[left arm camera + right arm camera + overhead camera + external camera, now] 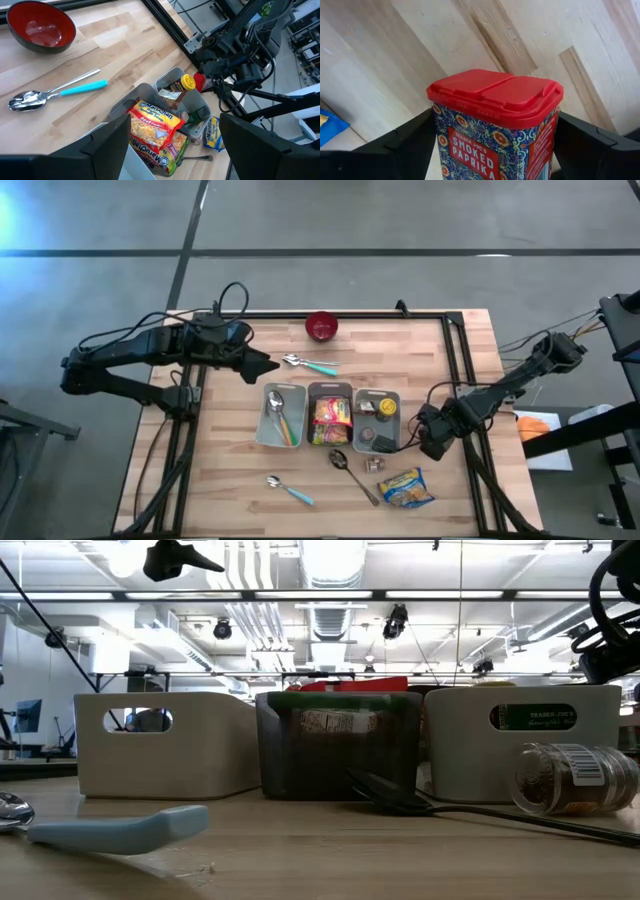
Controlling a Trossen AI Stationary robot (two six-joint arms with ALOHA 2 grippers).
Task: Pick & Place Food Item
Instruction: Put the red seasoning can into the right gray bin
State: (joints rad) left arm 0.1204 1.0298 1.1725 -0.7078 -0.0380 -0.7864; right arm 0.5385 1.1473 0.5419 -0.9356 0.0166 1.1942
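A tin of smoked paprika (495, 125), blue patterned with a red lid, lies on its side between the fingers of my right gripper (492, 145), just right of the three bins. In the high view my right gripper (433, 440) hides it. The tin's red lid (200, 82) shows in the left wrist view. My left gripper (265, 365) hangs open above the table's far left part, holding nothing. A ramen pack (332, 418) lies in the middle bin. My right gripper has the paprika tin between its two fingers, one finger (415, 142) against each narrow side just below the lid (547, 135). The fingers come from above, pointing down. The tin lies on its side. Its bottom is hidden, so I cannot tell whether it rests on the table.
Three bins (330, 442) stand side by side mid-table; the left one holds cutlery, the right one bottles. A blue and yellow snack bag (405, 487), a small glass jar (570, 778) and a dark spoon (352, 472) lie in front. A red bowl (321, 326) sits at the far edge.
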